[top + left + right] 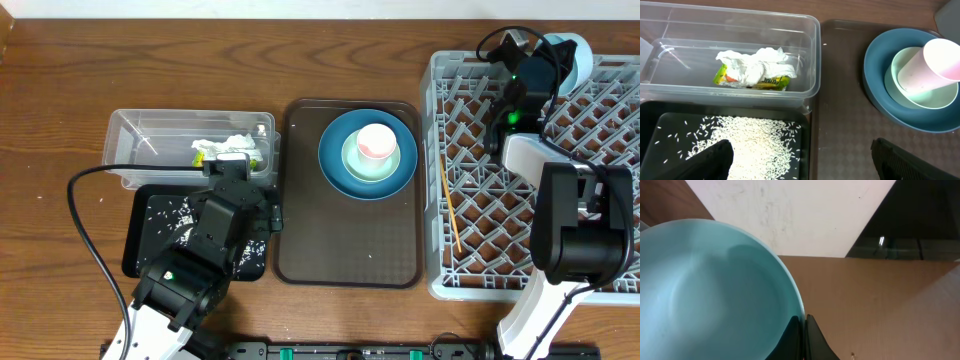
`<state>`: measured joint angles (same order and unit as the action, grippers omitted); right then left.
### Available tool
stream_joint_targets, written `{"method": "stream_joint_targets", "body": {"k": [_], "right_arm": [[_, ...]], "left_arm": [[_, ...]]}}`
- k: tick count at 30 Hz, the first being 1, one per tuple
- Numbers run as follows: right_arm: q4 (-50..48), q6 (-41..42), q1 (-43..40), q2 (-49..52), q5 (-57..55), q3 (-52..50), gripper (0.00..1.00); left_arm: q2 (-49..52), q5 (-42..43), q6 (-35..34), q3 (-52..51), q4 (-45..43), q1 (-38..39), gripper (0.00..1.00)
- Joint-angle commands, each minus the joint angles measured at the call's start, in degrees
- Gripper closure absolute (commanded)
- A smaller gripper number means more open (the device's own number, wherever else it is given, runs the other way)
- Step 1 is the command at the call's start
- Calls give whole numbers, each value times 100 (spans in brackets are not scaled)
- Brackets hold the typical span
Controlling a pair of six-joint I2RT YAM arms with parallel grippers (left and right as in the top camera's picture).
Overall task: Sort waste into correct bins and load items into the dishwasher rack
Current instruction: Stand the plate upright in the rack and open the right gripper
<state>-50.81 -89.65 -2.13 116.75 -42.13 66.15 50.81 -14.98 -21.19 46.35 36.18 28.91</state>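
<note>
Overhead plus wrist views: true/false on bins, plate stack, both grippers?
1. The napkin and wrapper lie in the clear tub. True.
2. The rice is in the clear tub. False: it is in the black tray.
3. The cup sits in the green bowl on the blue plate. True.
4. The right gripper is open, empty. False: shut on the light-blue bowl's rim.
5. The left gripper is shut. False: open, empty.

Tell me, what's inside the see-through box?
Inside the clear tub lies a crumpled white napkin, on top of a yellow-green snack wrapper. The napkin covers much of the wrapper, so only its edges show.
</note>
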Motion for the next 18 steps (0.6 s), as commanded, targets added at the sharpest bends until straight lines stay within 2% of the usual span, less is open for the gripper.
{"method": "stream_joint_targets", "body": {"k": [1, 9, 15, 18], "right_arm": [[-22, -170, 26, 149, -129, 205, 99], [-94, -236, 39, 144, -208, 474, 99], [813, -205, 37, 144, -201, 472, 99], [1086, 118, 37, 144, -175, 472, 99]], "left_arm": [[4, -50, -55, 114, 2, -22, 9], [4, -50, -55, 114, 0, -22, 9], [4, -50, -55, 114, 2, -22, 9], [4, -50, -55, 114, 2, -22, 9]]}}
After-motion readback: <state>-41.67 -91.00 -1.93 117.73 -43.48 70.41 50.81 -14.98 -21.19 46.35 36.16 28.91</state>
